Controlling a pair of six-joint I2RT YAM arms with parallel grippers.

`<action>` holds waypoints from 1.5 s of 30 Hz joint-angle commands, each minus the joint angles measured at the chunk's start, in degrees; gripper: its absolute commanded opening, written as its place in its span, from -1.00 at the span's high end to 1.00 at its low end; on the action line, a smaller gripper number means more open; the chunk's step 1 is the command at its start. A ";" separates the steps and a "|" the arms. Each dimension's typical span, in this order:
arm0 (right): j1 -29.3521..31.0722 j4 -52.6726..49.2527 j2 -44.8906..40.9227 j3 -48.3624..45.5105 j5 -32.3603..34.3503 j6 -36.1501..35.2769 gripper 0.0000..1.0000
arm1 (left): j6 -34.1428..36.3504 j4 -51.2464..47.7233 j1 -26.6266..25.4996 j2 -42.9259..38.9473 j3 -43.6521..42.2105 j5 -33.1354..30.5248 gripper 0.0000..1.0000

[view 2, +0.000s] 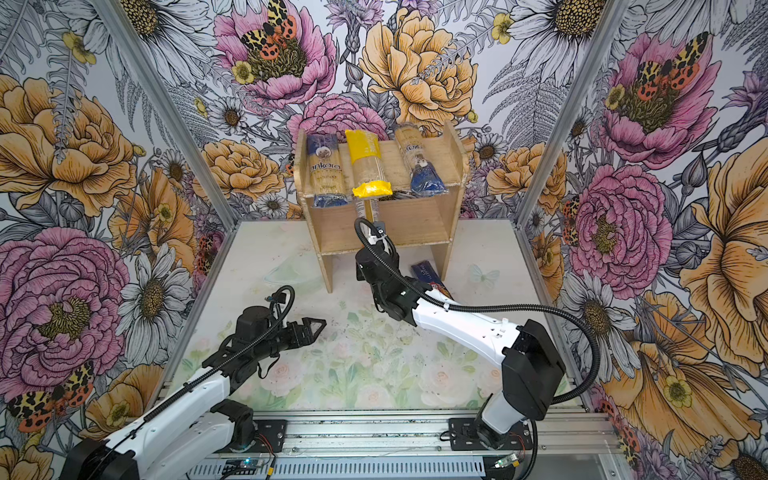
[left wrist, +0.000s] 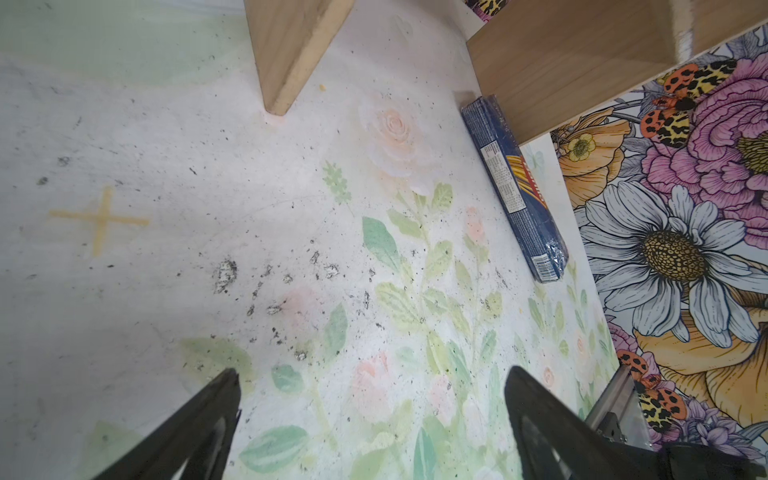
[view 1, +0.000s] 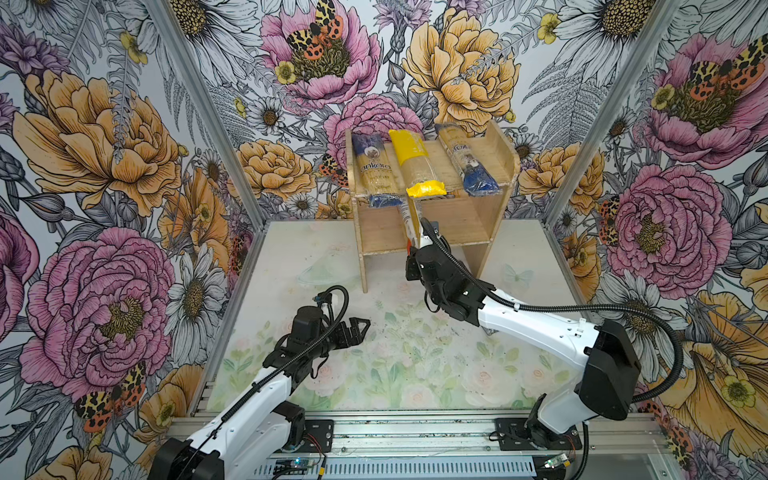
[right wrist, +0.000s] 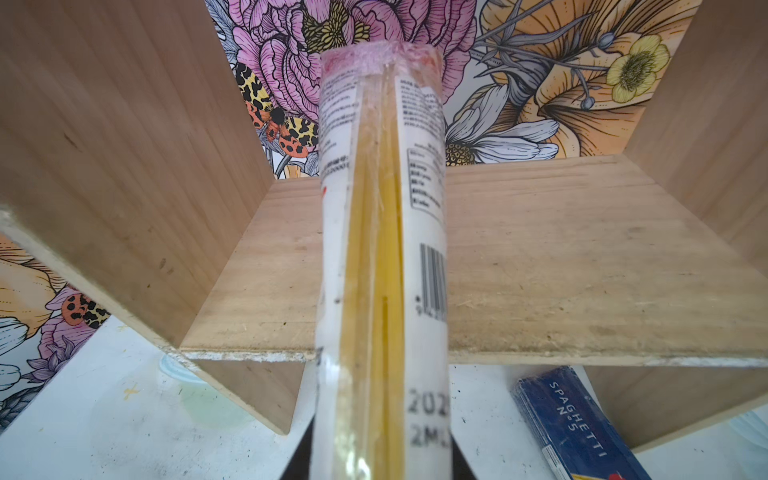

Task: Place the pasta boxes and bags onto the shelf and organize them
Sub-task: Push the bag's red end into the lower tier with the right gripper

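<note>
The wooden shelf (view 1: 457, 224) (view 2: 419, 224) stands at the back. Its top tier carries the blue-ended "ankara" bag (view 1: 376, 170), the yellow-ended bag (view 1: 417, 164) and the slimmer blue-ended bag (view 1: 465, 160). My right gripper (view 1: 413, 243) (right wrist: 380, 432) is shut on the near end of the red-ended pack (right wrist: 382, 208) (view 2: 368, 210). The pack points lengthwise over the lower tier (right wrist: 582, 270). The dark blue Barilla pack (view 2: 430, 278) (left wrist: 515, 191) (right wrist: 577, 424) lies on the table by the shelf's right leg. My left gripper (view 2: 313, 328) (left wrist: 374, 374) hangs open and empty over the table.
The shelf's left leg (left wrist: 291, 50) stands ahead of the left gripper. Flowered walls close in the table on three sides. The right arm reaches over the Barilla pack, which hides most of it in a top view.
</note>
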 commanded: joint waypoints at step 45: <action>-3.00 11.76 5.65 7.04 0.43 4.46 0.96 | 2.63 4.64 0.57 -1.66 -1.60 0.55 -0.98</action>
